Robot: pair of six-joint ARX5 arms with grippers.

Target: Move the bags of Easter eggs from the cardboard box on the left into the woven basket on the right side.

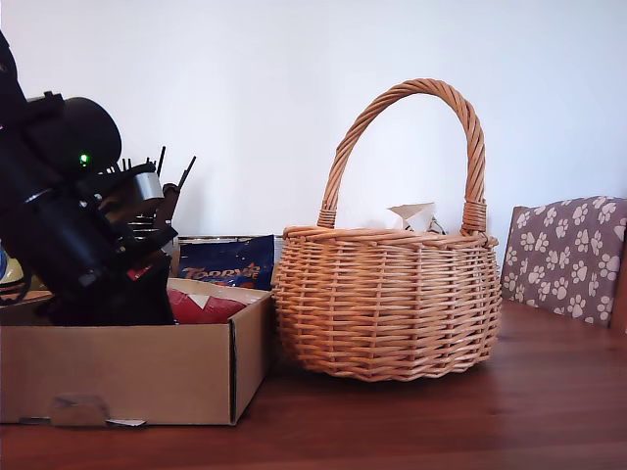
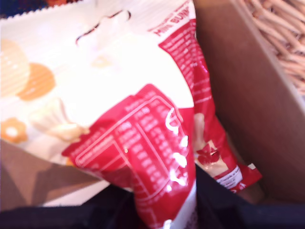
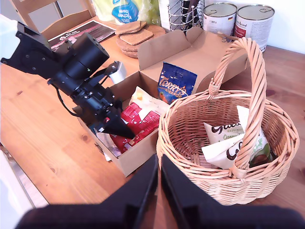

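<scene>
Gripper one first: our first gripper (image 3: 116, 128) was down inside the cardboard box (image 1: 118, 372), on the exterior view's left, and its jaws looked pinched on the lower end of the cream-and-red bag (image 2: 157, 143). That bag ran right between the two dark fingers in the first wrist view, so we'd call that clamped, though only on a thin bit of crinkly foil. Our take on doing this step well was to lift straight up and slowly until the bag cleared the box wall nearest the woven basket (image 1: 387, 304). After that it needed to go across high enough to pass the rim, and to one side of the tall handle rather than into it. Glossy pouches slip, so we figured a jerky lift could pull it out of the pinch or drag its loose top along the cardboard. Placement-wise, the bag lay tilted in the box end closest to the basket, with most of its body stretching away from the jaws and the basket just beside that box wall, looking all but touching it in the exterior view. The dark blue bag (image 1: 227, 264) stood upright at the far side of the box, clear of the gripper. The white-and-green bag (image 3: 224, 143) already sat in the basket. Our second gripper (image 3: 159, 164) hung above the basket's near rim with its fingers together and nothing between them. We reckoned it should back off so the drop had room.
</scene>
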